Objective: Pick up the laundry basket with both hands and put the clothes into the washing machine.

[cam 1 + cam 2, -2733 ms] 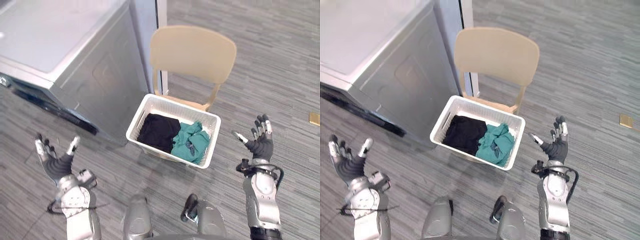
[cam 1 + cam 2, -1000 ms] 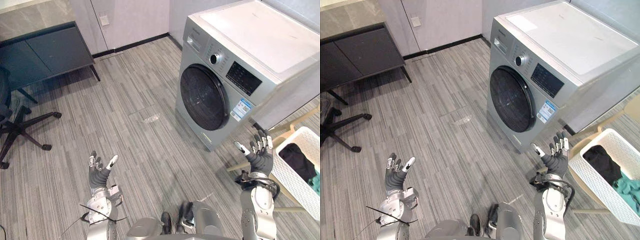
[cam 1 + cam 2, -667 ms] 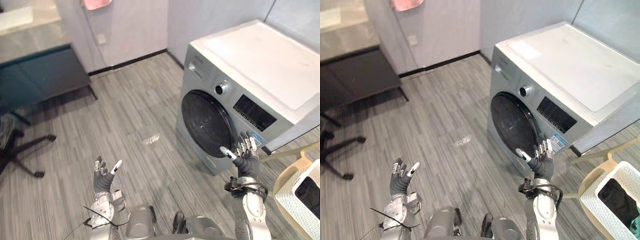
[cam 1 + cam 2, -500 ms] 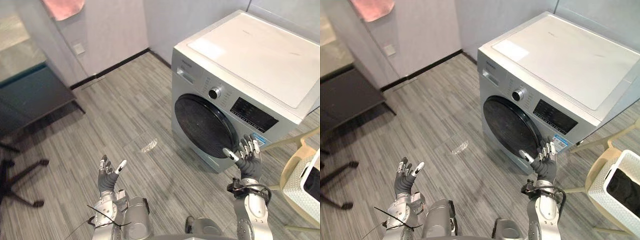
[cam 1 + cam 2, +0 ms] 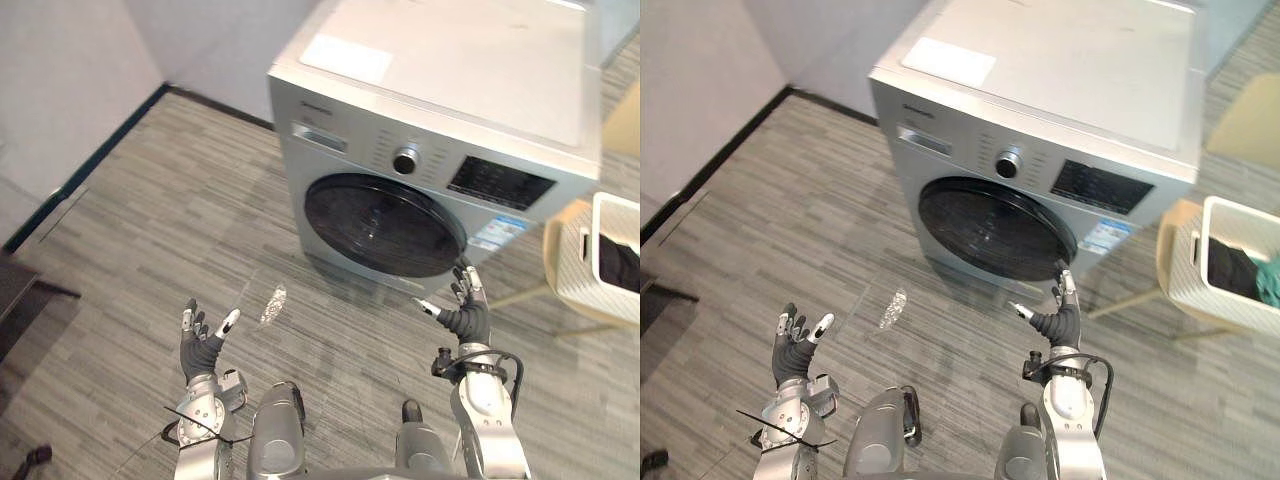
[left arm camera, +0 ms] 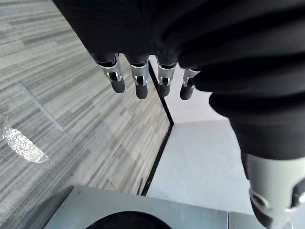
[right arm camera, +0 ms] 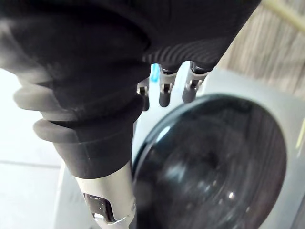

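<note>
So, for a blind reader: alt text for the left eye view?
A washing machine, round door shut, faces the robot's open, empty left hand and right hand. A white laundry basket sits on a chair at right.

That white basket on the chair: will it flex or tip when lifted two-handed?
Probably light: the laundry basket has perforated walls and seems to hold only a dark garment and a teal garment. Those thin-looking walls may flex if squeezed. Loose clothes could slide, so it may tilt unless held level.

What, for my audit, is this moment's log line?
left hand open; right hand open; grey washing machine door shut; white plastic laundry basket not held
</note>
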